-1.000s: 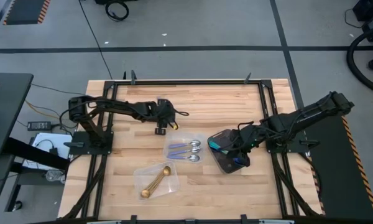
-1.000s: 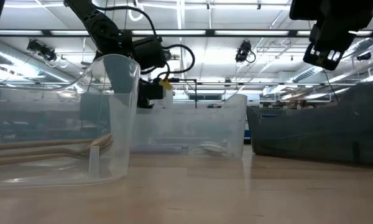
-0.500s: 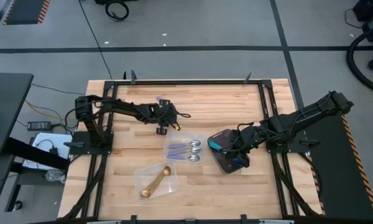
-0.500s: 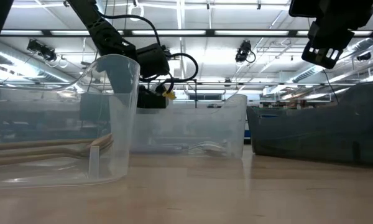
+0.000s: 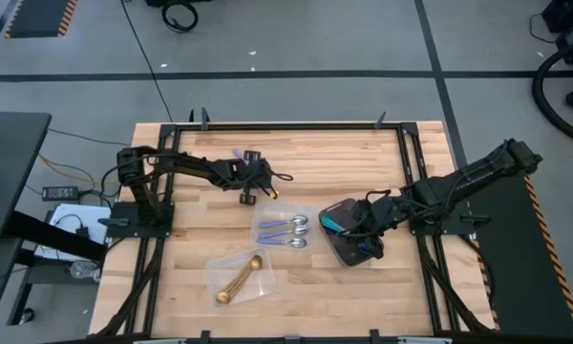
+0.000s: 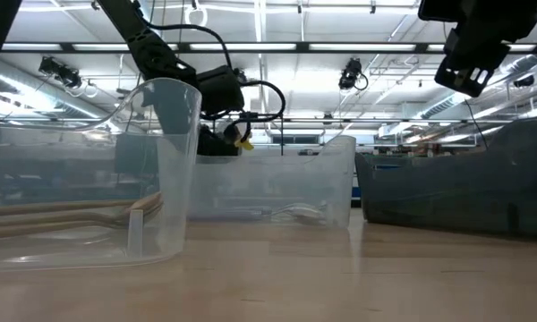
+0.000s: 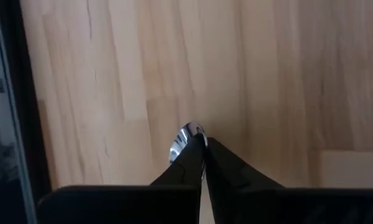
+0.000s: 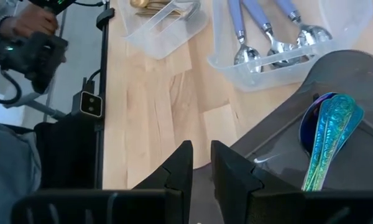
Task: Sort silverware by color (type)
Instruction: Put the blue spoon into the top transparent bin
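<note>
My left gripper [image 5: 248, 197] [image 7: 203, 144] stands low over the bare wood in the far left-centre, shut on a spoon whose silver bowl [image 7: 181, 142] peeks out at the fingertips. A lavender handle end [image 5: 237, 153] shows beside the wrist on its far side. Three lavender-handled silver spoons [image 5: 285, 229] lie in a clear container. Gold utensils [image 5: 239, 279] lie in another clear container nearer the front. Iridescent spoons [image 8: 326, 140] lie in the dark tray [image 5: 349, 252]. My right gripper [image 5: 371, 248] [image 8: 201, 167] hovers over that tray's near-left corner, slightly open, with nothing between its fingers. My left gripper pinches the spoon at its silver bowl end [image 7: 185, 134] between the two fingertips [image 7: 196, 152]. The fingers come slanting down from the table's left. Whether the bowl rests on the wood or hangs just above it, I cannot tell.
The two clear containers [image 6: 161, 179] [image 6: 277, 192] and the dark tray [image 6: 456, 179] fill the table's middle and right. Bare wood lies along the far side and the left. A black frame rail [image 7: 6, 93] edges the table. A person's hand [image 8: 22, 22] shows beyond the table.
My left gripper has sunk a little, turned slightly and shut on the spoon's bowl end. The lavender handle end now shows beside the wrist more than it did a second ago. My right arm has kept still.
</note>
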Available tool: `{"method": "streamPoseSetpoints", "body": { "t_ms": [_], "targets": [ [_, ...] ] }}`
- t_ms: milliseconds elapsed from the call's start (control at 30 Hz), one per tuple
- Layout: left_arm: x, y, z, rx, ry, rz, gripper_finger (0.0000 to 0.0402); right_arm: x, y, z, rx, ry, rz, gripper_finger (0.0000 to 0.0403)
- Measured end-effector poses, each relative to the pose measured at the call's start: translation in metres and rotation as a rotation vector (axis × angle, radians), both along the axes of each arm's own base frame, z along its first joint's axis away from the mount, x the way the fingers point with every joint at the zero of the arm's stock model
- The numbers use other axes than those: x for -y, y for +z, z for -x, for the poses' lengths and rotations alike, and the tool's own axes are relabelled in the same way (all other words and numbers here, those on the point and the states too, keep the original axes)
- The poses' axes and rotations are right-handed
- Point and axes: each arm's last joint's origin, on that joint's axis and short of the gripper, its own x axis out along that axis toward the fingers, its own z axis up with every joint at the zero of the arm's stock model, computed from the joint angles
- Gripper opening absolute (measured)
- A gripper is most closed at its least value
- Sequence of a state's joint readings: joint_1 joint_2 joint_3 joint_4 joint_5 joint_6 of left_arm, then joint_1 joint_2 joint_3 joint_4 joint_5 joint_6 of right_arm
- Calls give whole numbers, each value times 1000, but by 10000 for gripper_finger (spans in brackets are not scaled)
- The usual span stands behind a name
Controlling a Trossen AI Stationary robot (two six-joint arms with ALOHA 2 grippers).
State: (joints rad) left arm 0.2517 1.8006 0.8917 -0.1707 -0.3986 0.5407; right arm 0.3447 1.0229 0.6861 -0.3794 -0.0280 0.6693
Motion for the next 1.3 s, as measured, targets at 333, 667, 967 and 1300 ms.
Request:
{"method": "streamPoseSetpoints", "body": {
  "t_ms": [333, 667, 967, 1300],
  "targets": [
    [18, 44, -5, 76, 98, 26, 12, 0, 0, 0, 17, -29, 60, 67],
    [19, 103, -20, 111, 303, 210, 11, 2, 0, 0, 41, -56, 132, 67],
    [43, 142, -33, 213, 352, 332, 11, 3, -4, -5, 108, -141, 303, 67],
    [76, 171, -40, 294, 369, 397, 11, -18, -19, -26, 198, -75, 431, 67]
  ]
}}
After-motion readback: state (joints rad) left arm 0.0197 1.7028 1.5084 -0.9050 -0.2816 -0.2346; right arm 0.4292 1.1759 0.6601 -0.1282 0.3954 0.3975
